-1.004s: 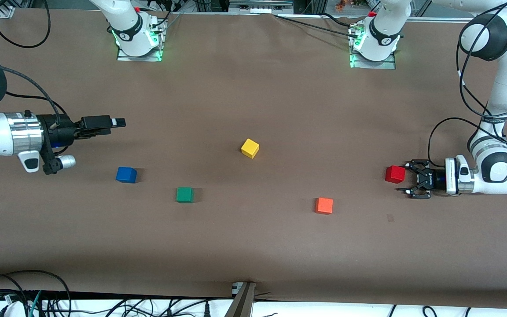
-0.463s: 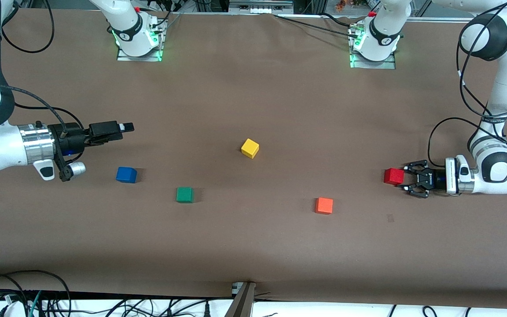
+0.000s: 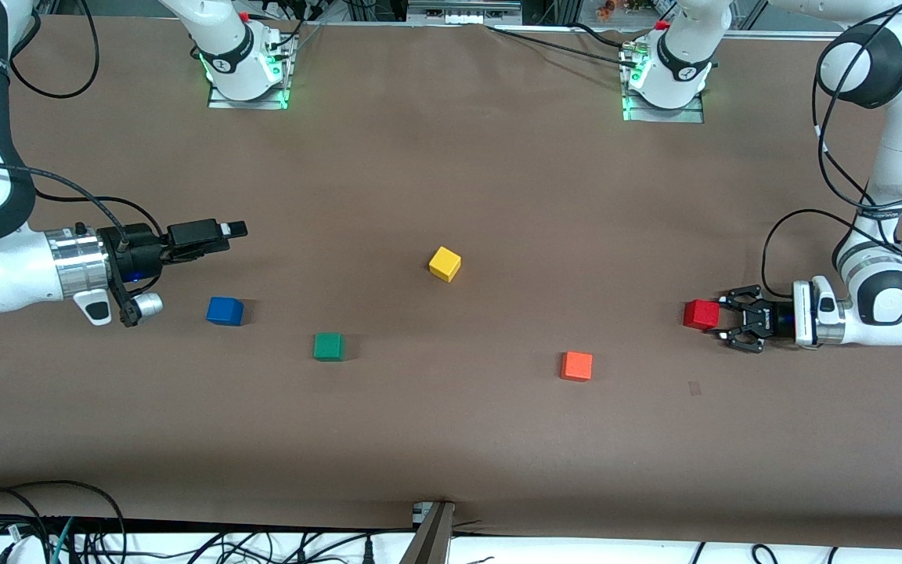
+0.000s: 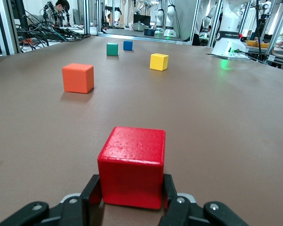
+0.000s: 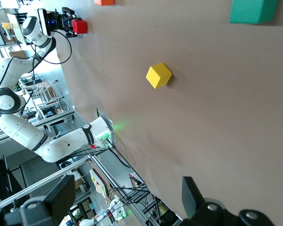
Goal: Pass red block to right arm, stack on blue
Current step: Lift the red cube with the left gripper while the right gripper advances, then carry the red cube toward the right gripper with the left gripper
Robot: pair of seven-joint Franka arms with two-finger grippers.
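Note:
The red block is at the left arm's end of the table, and the left gripper is shut on it, one black finger on each side. In the left wrist view the red block fills the space between the left gripper's fingers, low at the tabletop. The blue block lies at the right arm's end, with the same blue block small in the distance. The right gripper hovers open and empty over the table close to the blue block. Its fingers stand wide apart.
A yellow block lies mid-table. A green block sits beside the blue one, nearer the front camera. An orange block rests between the green and red blocks. Both arm bases stand along the table's back edge.
The left gripper's fingers closed in onto the red block. The right gripper drifted toward the middle of the table, staying open.

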